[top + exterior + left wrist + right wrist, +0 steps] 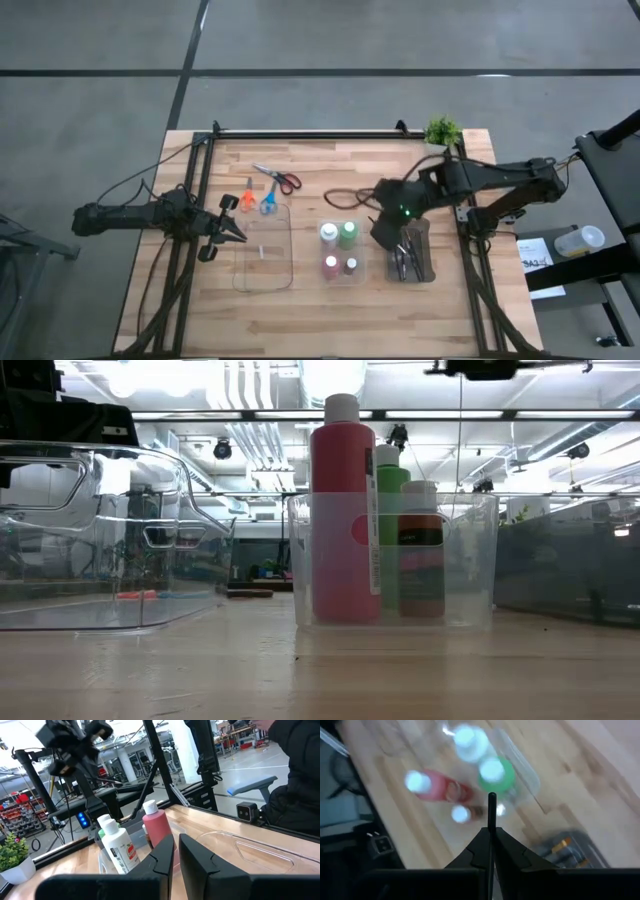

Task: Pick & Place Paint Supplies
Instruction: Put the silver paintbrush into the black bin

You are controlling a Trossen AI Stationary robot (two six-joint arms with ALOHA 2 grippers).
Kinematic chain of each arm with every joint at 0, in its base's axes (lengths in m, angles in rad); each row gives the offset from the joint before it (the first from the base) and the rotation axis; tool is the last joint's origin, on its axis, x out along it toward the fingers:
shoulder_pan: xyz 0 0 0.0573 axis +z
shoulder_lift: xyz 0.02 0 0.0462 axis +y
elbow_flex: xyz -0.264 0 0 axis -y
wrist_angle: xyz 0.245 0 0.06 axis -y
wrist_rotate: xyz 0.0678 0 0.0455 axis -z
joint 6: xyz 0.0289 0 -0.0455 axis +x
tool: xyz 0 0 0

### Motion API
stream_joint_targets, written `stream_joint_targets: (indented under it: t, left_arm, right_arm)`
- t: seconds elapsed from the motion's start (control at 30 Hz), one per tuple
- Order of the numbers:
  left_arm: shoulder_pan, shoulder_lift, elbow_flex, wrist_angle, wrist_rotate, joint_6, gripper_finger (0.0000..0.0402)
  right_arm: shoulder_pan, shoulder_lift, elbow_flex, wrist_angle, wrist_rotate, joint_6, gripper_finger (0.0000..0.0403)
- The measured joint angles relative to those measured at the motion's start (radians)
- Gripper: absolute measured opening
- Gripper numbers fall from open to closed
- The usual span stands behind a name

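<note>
Holding a thin paintbrush (pixel 491 815), the right gripper (pixel 491 837) is pinching it tight.
It is looking light, stiff and slippery, sticking out past the fingertips; left gripper (pixel 175 851) is waiting, fingers nearly closed, empty.

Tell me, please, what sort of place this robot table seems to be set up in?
Probably a large robotics lab or workshop hall. The low view shows long ceiling light strips and exposed pipes, the left wrist view shows more black metal rigs and shelving behind, and the wooden table stands on bare concrete floor.

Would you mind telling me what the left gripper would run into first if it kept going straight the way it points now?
Most likely the paint bottles ahead of the left gripper; the clear tray lies below its path, though depth is uncertain.
</note>
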Motion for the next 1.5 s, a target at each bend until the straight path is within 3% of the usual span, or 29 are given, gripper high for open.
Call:
stream_joint_targets:
  t: [0.3,0.4,0.5,0.7,1.1,1.5]
  left_arm:
    - [0.000,0.000,0.000,0.000,0.000,0.000,0.0035]
    - [0.000,0.000,0.000,0.000,0.000,0.000,0.0035]
    - [0.000,0.000,0.000,0.000,0.000,0.000,0.0035]
    - [0.000,0.000,0.000,0.000,0.000,0.000,0.0035]
    - [0.000,0.000,0.000,0.000,0.000,0.000,0.0035]
    - [0.000,0.000,0.000,0.000,0.000,0.000,0.0036]
  right_arm:
    - [0.132,-0.052,-0.173,-0.033,0.172,0.290,0.0013]
    - [0.189,-0.092,-0.272,-0.038,0.272,0.491,0.0013]
    - [0.243,-0.132,-0.381,-0.023,0.285,0.720,0.0013]
    - [0.327,-0.206,-0.539,0.027,0.393,0.935,0.0013]
    - [0.326,-0.235,-0.777,0.297,0.373,0.972,0.0013]
    - [0.326,-0.237,-0.857,0.395,0.359,0.989,0.0013]
